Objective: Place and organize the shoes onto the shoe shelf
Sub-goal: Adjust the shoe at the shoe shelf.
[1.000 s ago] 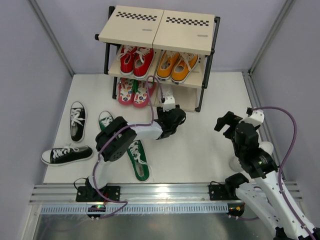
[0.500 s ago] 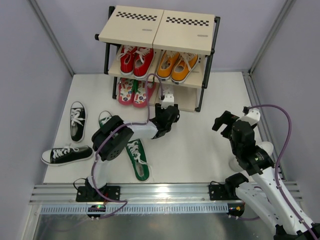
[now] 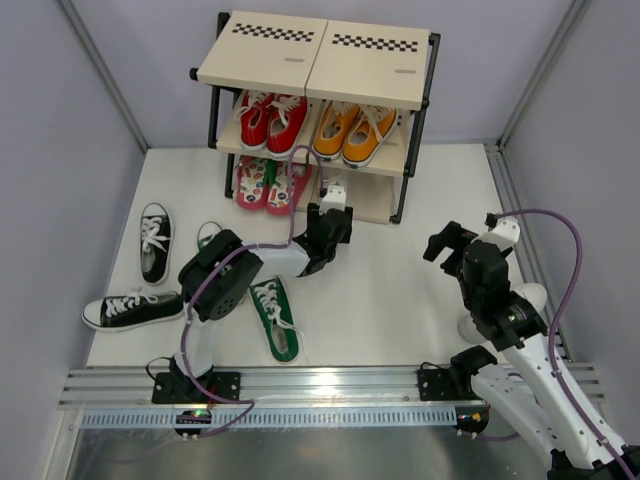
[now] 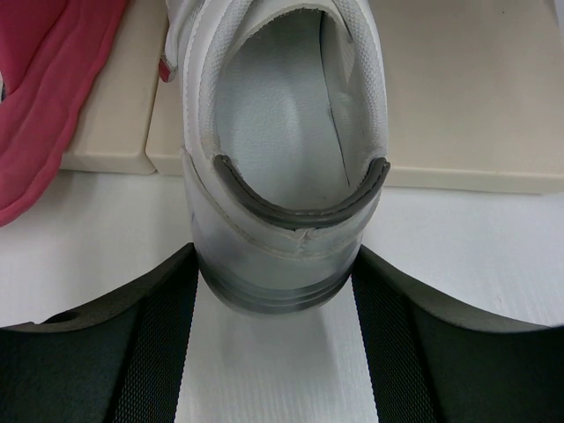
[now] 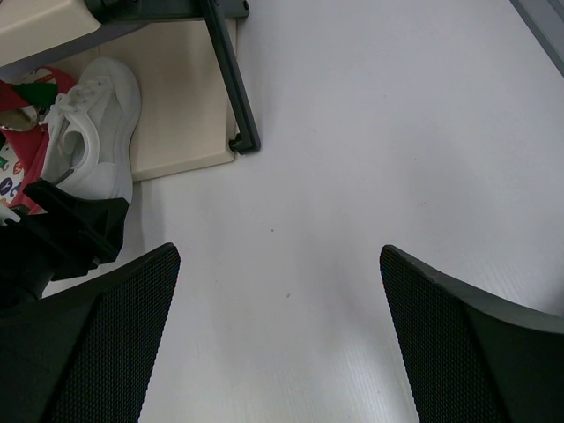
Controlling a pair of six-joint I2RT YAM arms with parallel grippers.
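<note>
My left gripper (image 3: 333, 212) is shut on the heel of a small white shoe (image 3: 336, 190), a finger pressing each side of it (image 4: 282, 132). The shoe's toe rests on the bottom board (image 4: 476, 106) of the shoe shelf (image 3: 320, 50), and its heel hangs over the floor. Pink flip-flops (image 3: 268, 183) lie on that board to its left. Two green sneakers (image 3: 275, 320) and two black sneakers (image 3: 133, 310) lie on the floor at the left. My right gripper (image 3: 450, 245) hangs open over bare floor (image 5: 278, 256), to the right of the shelf.
A red pair (image 3: 272, 120) and an orange pair (image 3: 352, 130) fill the middle tier. The shelf's black front leg (image 5: 231, 84) stands right of the white shoe (image 5: 92, 123). Grey walls close in the white floor on three sides.
My left gripper has moved up and left toward the shelf, carrying the white shoe further onto the bottom board. The right arm has shifted slightly left.
</note>
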